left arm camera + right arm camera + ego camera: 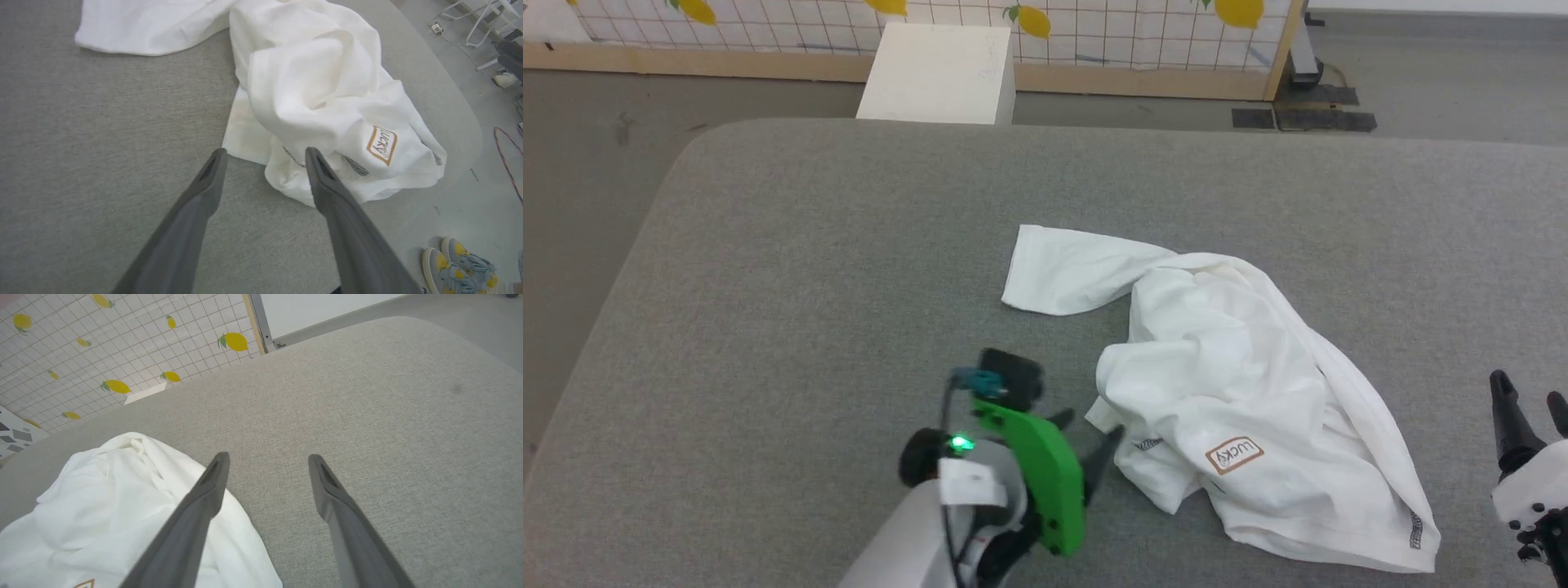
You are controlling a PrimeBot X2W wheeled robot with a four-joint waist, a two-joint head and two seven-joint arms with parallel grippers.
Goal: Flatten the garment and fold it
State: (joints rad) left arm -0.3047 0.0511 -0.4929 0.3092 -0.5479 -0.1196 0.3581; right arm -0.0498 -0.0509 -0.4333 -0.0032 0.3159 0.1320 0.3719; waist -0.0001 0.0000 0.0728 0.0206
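Observation:
The garment (1225, 392) is a white T-shirt lying crumpled on the grey table (809, 269), one sleeve stretched toward the far left and a tan-bordered LUCKY patch (1234, 454) on its near side. My left gripper (1088, 433) stands open just left of its near-left edge. In the left wrist view the garment (318, 90) bunches ahead of my left gripper (265, 155), whose right finger lies at the cloth's rim. My right gripper (1531, 392) is open at the right edge, apart from the cloth. In the right wrist view my right gripper (269, 457) is empty over bare table, with the garment (122, 506) to its left.
A rigid white box (939, 73) stands on the floor beyond the table's far edge, before a lemon-print tiled wall (1094, 24). A person's shoes (457, 261) show on the floor off the table's rounded edge. Cables (506, 151) lie on the floor there.

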